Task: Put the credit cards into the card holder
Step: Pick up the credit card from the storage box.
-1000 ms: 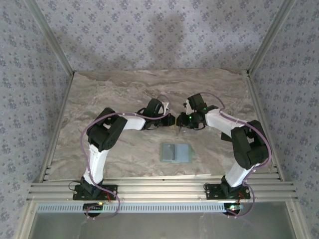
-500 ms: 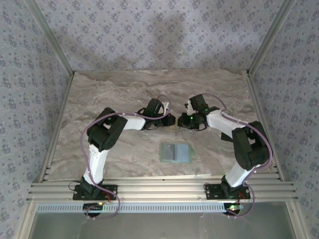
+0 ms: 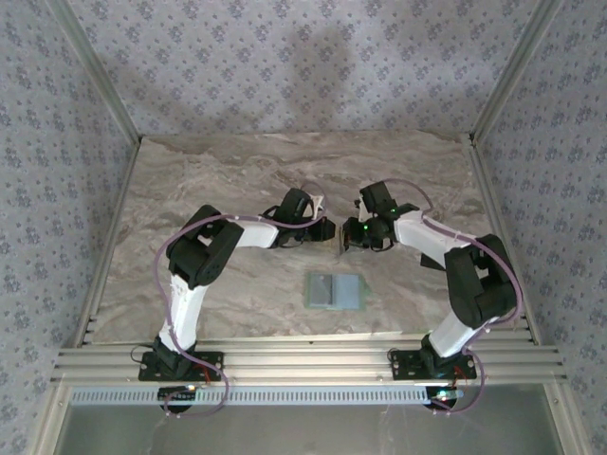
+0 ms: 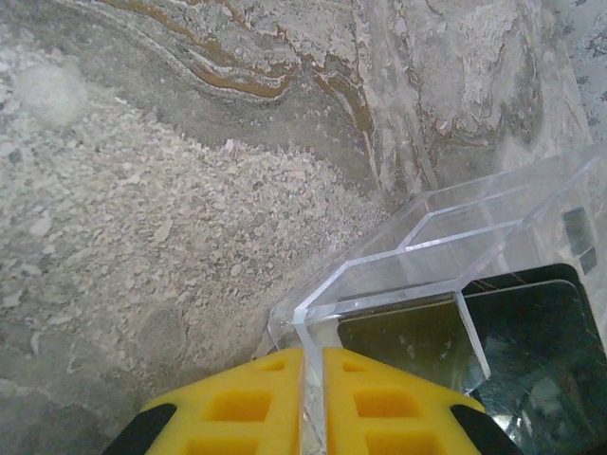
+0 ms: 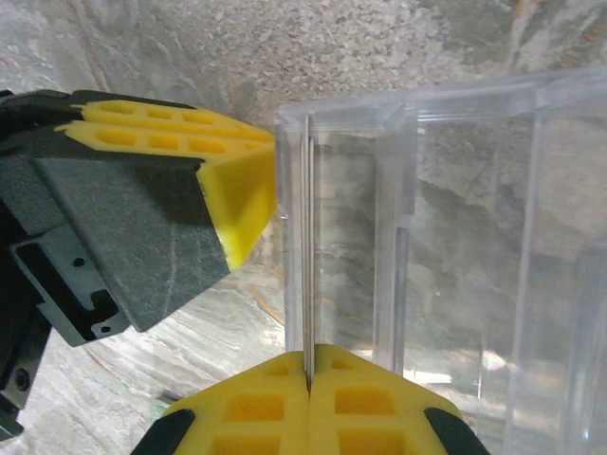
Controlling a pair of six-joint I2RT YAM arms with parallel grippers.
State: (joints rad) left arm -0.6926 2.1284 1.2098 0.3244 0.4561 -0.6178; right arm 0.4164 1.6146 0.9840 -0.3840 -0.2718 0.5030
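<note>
Bright, soft, even light. Top pic: blurry dark shadow on back wall point(image 3: 327, 57). Wrist pics sharp, w/ glints on clear box point(image 5: 446, 265) edges.

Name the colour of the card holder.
Clear, colourless; the card holder shows best in the wrist views.

Top external: fixed high behind the arm bases, looking down over the whole tabletop point(image 3: 237, 171), distant.
Left wrist: close behind the left pincer point(image 4: 312, 365), looking down at tabletop and clear box point(image 4: 446, 237).
Right wrist: close behind the right pincer point(image 5: 309, 365), facing the same box, left pincer opposite.
</note>
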